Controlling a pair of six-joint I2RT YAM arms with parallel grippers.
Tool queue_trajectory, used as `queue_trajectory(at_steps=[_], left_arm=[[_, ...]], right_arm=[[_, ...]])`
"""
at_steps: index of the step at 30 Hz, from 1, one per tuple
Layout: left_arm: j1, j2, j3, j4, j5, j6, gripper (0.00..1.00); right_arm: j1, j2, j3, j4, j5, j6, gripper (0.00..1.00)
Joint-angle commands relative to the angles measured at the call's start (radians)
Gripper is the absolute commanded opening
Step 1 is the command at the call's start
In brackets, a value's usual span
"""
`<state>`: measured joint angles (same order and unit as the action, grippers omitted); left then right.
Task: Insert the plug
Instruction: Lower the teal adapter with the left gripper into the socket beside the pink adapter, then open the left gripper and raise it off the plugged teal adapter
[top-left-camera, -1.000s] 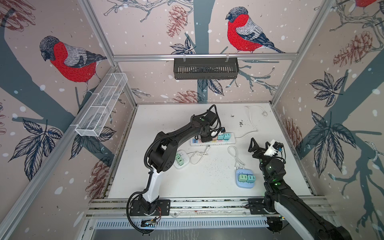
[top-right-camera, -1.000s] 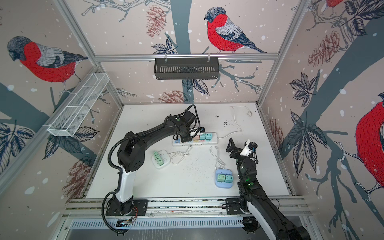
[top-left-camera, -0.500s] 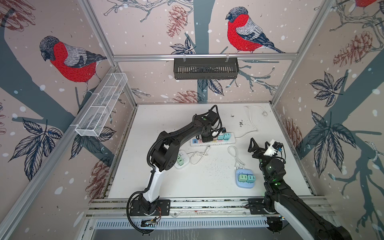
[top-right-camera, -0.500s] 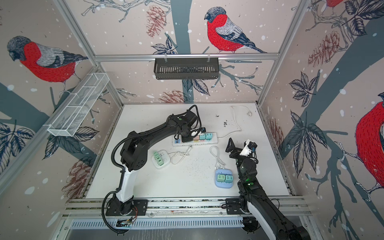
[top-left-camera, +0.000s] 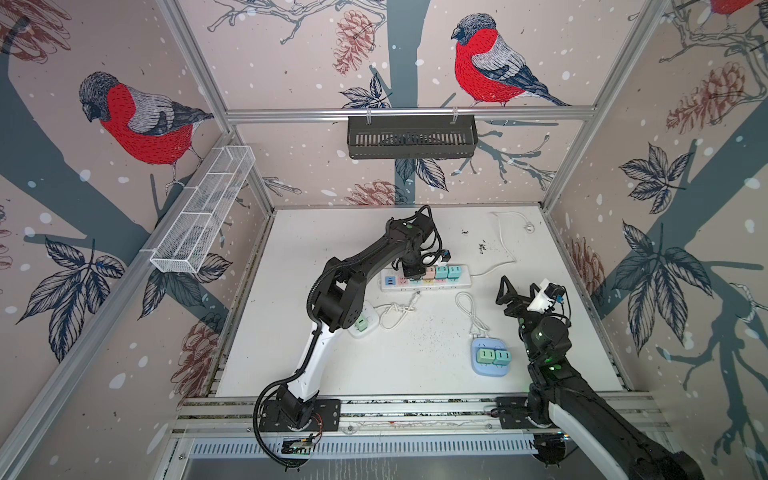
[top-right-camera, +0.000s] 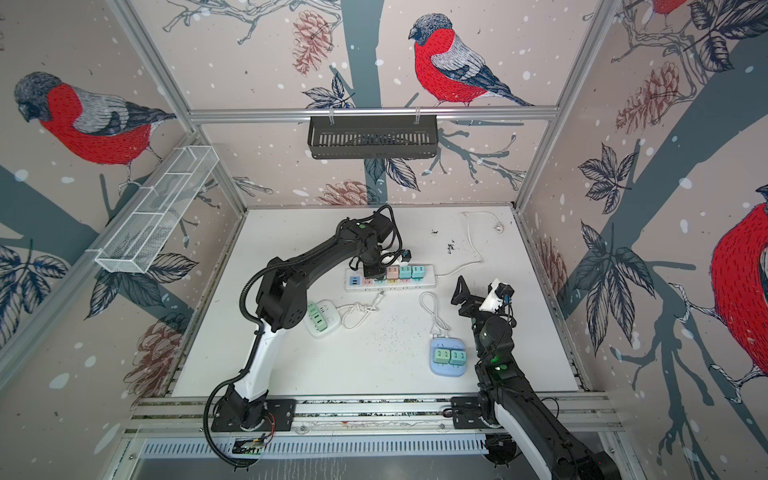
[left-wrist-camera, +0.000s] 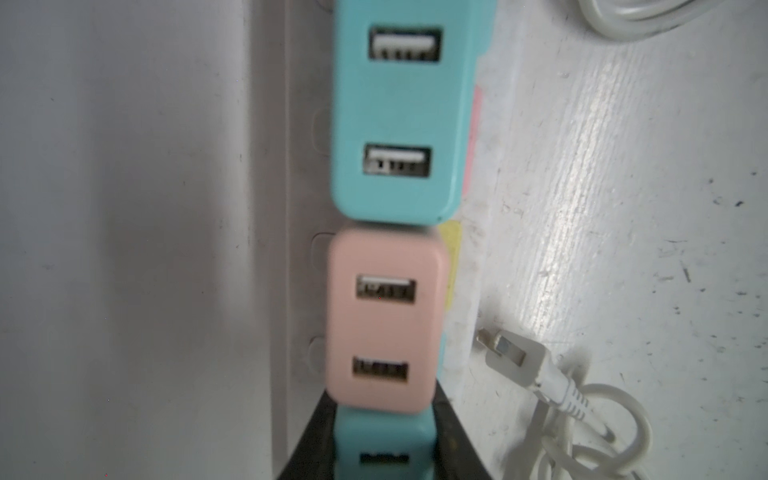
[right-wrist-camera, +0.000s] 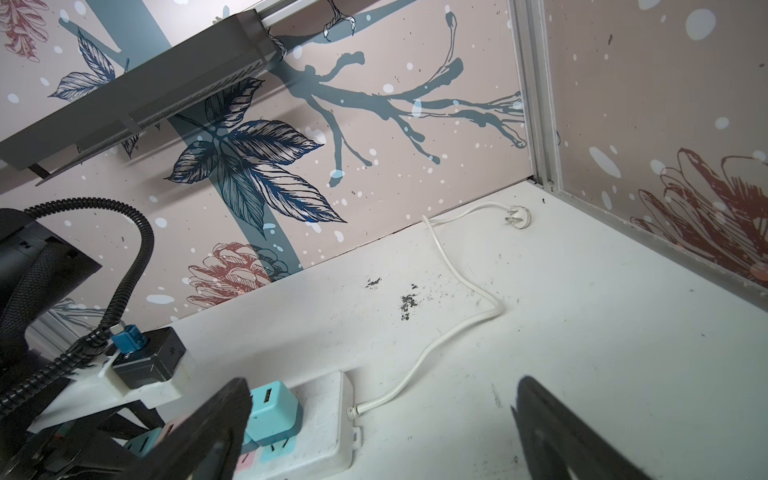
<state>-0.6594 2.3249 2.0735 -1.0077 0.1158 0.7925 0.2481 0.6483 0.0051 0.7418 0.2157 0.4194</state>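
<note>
Left tool clamped on teal plug, USB face up, long axis along power strip, right tool open

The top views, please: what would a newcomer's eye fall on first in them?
Probably the red bullfinch wallpaper on the walls all round. Next, the left gripper at mid-table, reaching down onto the white power strip and shut on a teal plug beside a pink plug. The right gripper hangs open at the right, near a blue hub.
</note>
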Motion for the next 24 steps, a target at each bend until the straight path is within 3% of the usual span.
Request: queue_trajectory(at_steps=[1,11,13,15,16,17,24], left_arm=[[0.011,0.037,0.005,-0.02,-0.005,0.033,0.0],[0.017,0.084,0.041,-0.007,0.005,0.058,0.0],[0.017,0.077,0.039,0.01,0.012,0.06,0.17],[0.017,0.061,0.033,0.033,0.023,0.066,0.26],[0.017,0.05,0.03,0.045,0.028,0.07,0.38],[0.017,0.036,0.027,0.063,0.031,0.074,0.97],[0.017,-0.106,-0.033,0.192,0.105,0.081,0.98]], right_arm=[[0.0,0.001,-0.025,0.025,0.001,0.009,1.0],[0.0,0.005,-0.022,0.024,0.0,0.009,1.0],[-0.001,0.005,-0.023,0.024,-0.001,0.009,1.0],[-0.001,0.008,-0.021,0.024,0.001,0.01,1.0],[-0.001,0.01,-0.02,0.022,0.002,0.01,1.0],[-0.002,0.013,-0.018,0.022,0.003,0.012,1.0],[-0.005,0.015,-0.011,0.008,0.015,0.022,1.0]])
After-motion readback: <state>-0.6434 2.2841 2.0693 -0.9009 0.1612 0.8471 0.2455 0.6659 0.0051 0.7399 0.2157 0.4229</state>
